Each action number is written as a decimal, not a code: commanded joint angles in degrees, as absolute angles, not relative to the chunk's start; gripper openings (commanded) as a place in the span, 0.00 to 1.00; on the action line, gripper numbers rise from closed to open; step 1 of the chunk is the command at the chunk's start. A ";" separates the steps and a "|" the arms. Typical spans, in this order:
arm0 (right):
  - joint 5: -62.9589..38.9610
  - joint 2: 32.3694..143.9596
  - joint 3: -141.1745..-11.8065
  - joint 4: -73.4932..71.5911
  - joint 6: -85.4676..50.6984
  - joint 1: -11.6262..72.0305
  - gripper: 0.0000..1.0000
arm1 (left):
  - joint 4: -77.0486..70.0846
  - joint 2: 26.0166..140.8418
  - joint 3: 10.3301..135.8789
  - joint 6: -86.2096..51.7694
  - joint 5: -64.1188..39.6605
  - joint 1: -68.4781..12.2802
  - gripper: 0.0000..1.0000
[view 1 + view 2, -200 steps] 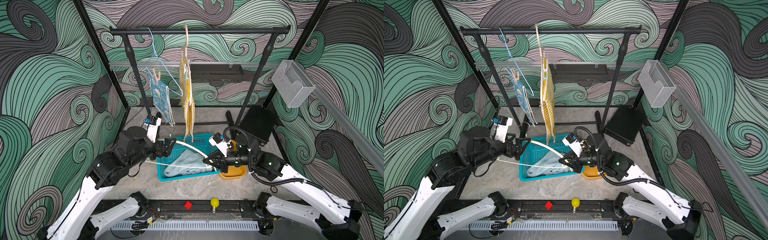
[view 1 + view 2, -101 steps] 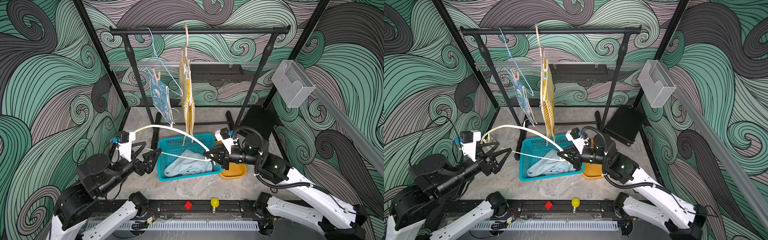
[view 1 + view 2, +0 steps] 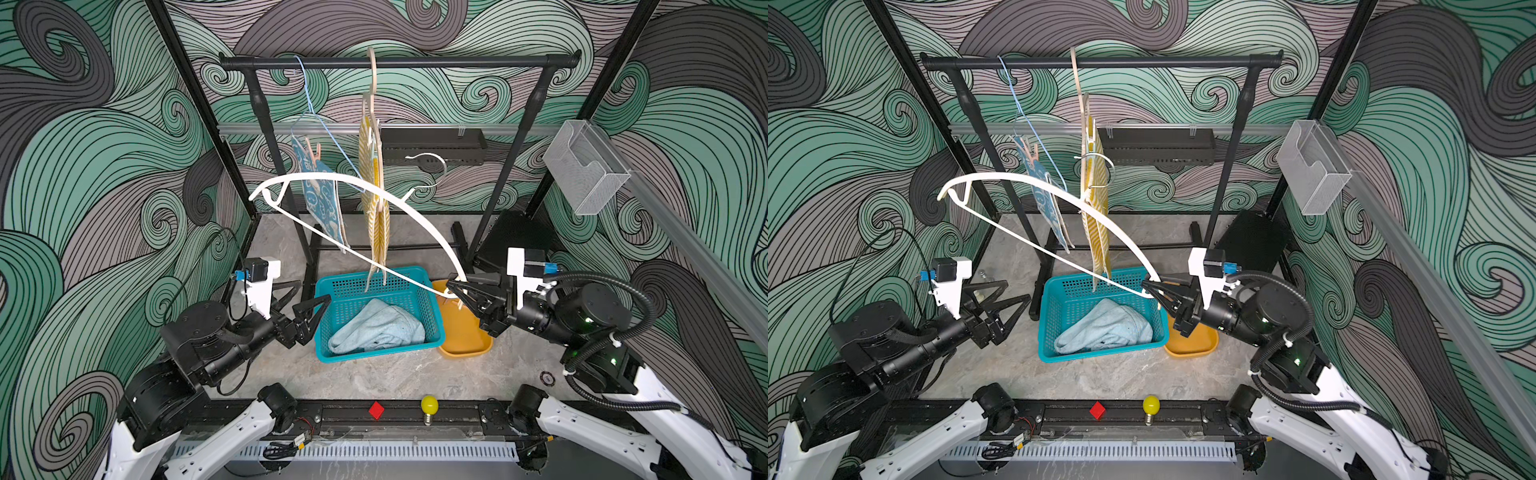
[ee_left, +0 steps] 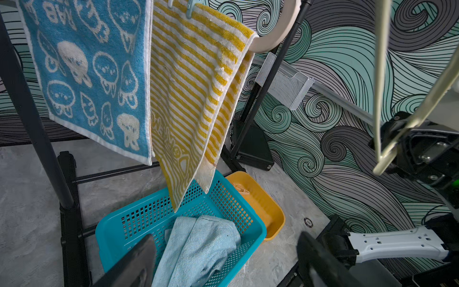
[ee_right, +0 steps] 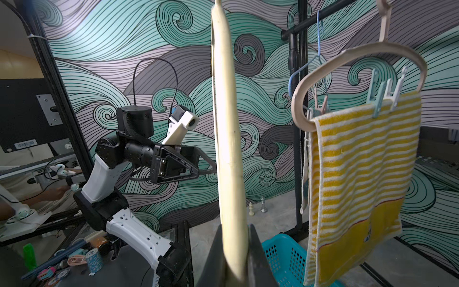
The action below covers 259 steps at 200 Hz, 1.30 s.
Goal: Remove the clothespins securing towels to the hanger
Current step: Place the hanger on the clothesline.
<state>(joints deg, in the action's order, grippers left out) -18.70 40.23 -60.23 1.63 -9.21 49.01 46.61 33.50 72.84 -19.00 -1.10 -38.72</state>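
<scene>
Grey floor, left claw spread wide beside basket rim, right claw clenching white hanger end

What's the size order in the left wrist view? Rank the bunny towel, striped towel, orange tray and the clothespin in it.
1. bunny towel and striped towel: look alike, both cropped at the frame edge.
2. orange tray.
3. clothespin.

This is a robotics lab test cell. Swirl-printed panels wall in a stone-look tabletop, robot arms are mounted along a black rail, and a cluttered bench with tape rolls sits outside the frame.
</scene>
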 commanded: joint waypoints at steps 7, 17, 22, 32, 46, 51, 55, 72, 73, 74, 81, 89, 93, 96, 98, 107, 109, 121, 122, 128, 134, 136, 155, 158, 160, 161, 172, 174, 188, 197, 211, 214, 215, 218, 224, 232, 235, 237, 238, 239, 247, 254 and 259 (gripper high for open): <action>-10.03 37.18 -61.95 -2.10 -7.76 49.22 0.00 | 43.88 34.66 72.61 -17.66 -1.93 -39.02 0.87; -6.57 35.89 -61.89 -1.36 -7.48 49.22 0.00 | 43.52 35.05 72.60 -17.49 -1.99 -39.02 0.87; -4.99 35.34 -61.92 -0.80 -7.24 49.22 0.00 | 43.42 35.23 72.68 -17.28 -2.02 -39.02 0.87; -2.36 34.28 -61.79 0.28 -6.64 49.22 0.00 | 43.20 35.80 72.90 -17.20 -2.11 -39.02 0.87; 0.58 32.97 -61.66 1.94 -5.90 49.22 0.00 | 42.94 36.56 73.16 -16.96 -2.28 -39.02 0.86; 1.81 32.53 -61.51 2.38 -5.76 49.22 0.00 | 42.82 36.77 73.27 -16.90 -2.41 -39.02 0.87; 2.70 32.14 -61.37 2.72 -5.67 49.22 0.00 | 42.72 36.92 73.30 -16.95 -2.46 -39.02 0.87; 5.94 30.61 -60.71 3.56 -5.16 49.22 0.00 | 42.03 37.27 73.13 -16.81 -2.64 -39.02 0.86; 6.13 30.51 -60.68 3.63 -5.13 49.22 0.00 | 42.02 37.36 73.13 -16.80 -2.64 -39.02 0.86; 6.23 30.42 -60.66 3.66 -5.07 49.22 0.00 | 41.97 37.35 73.13 -16.79 -2.64 -39.02 0.87; 7.20 29.85 -60.53 3.95 -5.01 49.22 0.00 | 41.75 37.57 73.13 -16.74 -2.56 -39.00 0.87; 8.00 29.24 -60.25 4.11 -4.88 49.20 0.00 | 41.56 37.79 73.13 -16.79 -2.55 -39.02 0.86; 8.46 29.02 -60.25 4.32 -4.85 49.22 0.00 | 41.42 37.90 73.13 -16.74 -2.55 -39.02 0.87; 8.78 28.89 -60.21 4.46 -4.77 49.21 0.00 | 41.32 38.00 73.13 -16.78 -2.55 -39.02 0.87; 9.03 28.78 -60.25 4.67 -4.75 49.22 0.00 | 41.25 38.04 73.15 -16.79 -2.55 -39.02 0.87; 10.16 28.66 -60.53 5.89 -4.74 49.20 0.00 | 41.05 38.39 73.26 -16.78 -2.55 -39.02 0.87; 10.60 28.65 -60.68 6.31 -4.68 49.21 0.00 | 41.02 38.47 73.29 -16.78 -2.55 -39.02 0.87; 12.62 28.75 -61.09 8.30 -4.35 49.22 0.00 | 40.98 38.93 73.39 -16.77 -2.55 -39.02 0.86; 12.82 28.79 -61.13 8.41 -4.33 49.22 0.00 | 40.93 38.93 73.43 -16.78 -2.55 -39.02 0.86; 13.86 28.95 -61.13 8.98 -4.22 49.18 0.00 | 40.91 39.16 73.48 -16.78 -2.55 -39.02 0.86; 15.01 29.13 -61.23 9.68 -4.22 49.17 0.00 | 40.87 39.31 73.48 -16.77 -2.46 -39.02 0.86; 15.38 29.23 -61.19 10.00 -4.15 49.14 0.00 | 40.82 39.36 73.48 -16.78 -2.40 -39.02 0.86; 18.26 30.50 -61.69 12.39 -3.96 49.13 0.00 | 40.78 39.59 73.43 -16.87 -1.49 -39.02 0.86; 18.65 30.65 -61.74 12.69 -3.88 49.13 0.00 | 40.85 39.62 73.47 -16.92 -1.35 -39.02 0.86; 18.90 30.73 -61.78 12.84 -3.87 49.13 0.00 | 40.82 39.63 73.48 -16.95 -1.22 -39.02 0.86; 18.99 30.84 -61.78 12.92 -3.87 49.13 0.00 | 40.80 39.68 73.43 -16.91 -1.18 -39.02 0.86; 20.21 31.42 -61.84 13.40 -3.87 49.13 0.00 | 40.93 39.69 73.31 -17.04 -0.80 -39.02 0.86; 20.37 31.50 -61.73 13.44 -3.87 49.15 0.00 | 40.91 39.70 73.30 -16.98 -0.79 -39.02 0.86; 22.06 32.11 -61.69 13.78 -3.84 49.13 0.00 | 40.85 39.65 72.96 -17.13 -0.40 -39.02 0.86; 22.81 32.63 -61.94 14.44 -3.46 49.13 0.00 | 40.79 39.72 72.82 -17.05 -0.11 -39.02 0.86; 23.64 33.67 -62.38 15.27 -3.26 49.06 0.00 | 40.60 39.91 72.62 -17.00 0.24 -39.02 0.86; 23.71 33.92 -62.47 15.42 -3.19 49.12 0.00 | 40.58 39.95 72.66 -17.04 0.26 -39.02 0.86; 23.72 33.96 -62.48 15.45 -3.18 49.08 0.00 | 40.55 39.97 72.63 -17.00 0.31 -39.02 0.86; 23.75 34.19 -62.53 15.61 -3.09 49.12 0.00 | 40.50 40.01 72.62 -17.00 0.35 -39.02 0.86; 23.67 34.64 -62.64 15.65 -2.95 49.13 0.00 | 40.46 40.15 72.67 -17.13 0.35 -39.02 0.86; 23.63 35.21 -62.67 15.60 -2.80 49.13 0.00 | 40.36 40.19 72.60 -17.19 0.35 -39.02 0.86; 23.66 35.38 -62.67 15.55 -2.61 49.13 0.00 | 40.28 40.18 72.55 -17.21 0.35 -39.02 0.86; 23.65 35.52 -62.67 15.45 -2.52 49.13 0.00 | 40.26 40.17 72.59 -17.22 0.35 -39.02 0.86; 23.65 35.56 -62.67 15.46 -2.49 49.13 0.00 | 40.26 40.21 72.59 -17.18 0.35 -39.02 0.86; 23.69 35.62 -62.67 15.46 -2.43 49.13 0.00 | 40.26 40.28 72.55 -17.16 0.35 -39.02 0.86; 23.85 36.07 -62.75 15.20 -2.00 49.09 0.00 | 40.23 40.27 72.51 -17.18 0.35 -39.02 0.86; 24.05 36.37 -62.85 14.95 -1.66 49.12 0.00 | 40.08 40.34 72.51 -17.20 0.48 -39.02 0.86; 24.18 36.70 -62.99 14.70 -1.38 49.13 0.00 | 40.08 40.41 72.43 -17.22 0.60 -39.02 0.86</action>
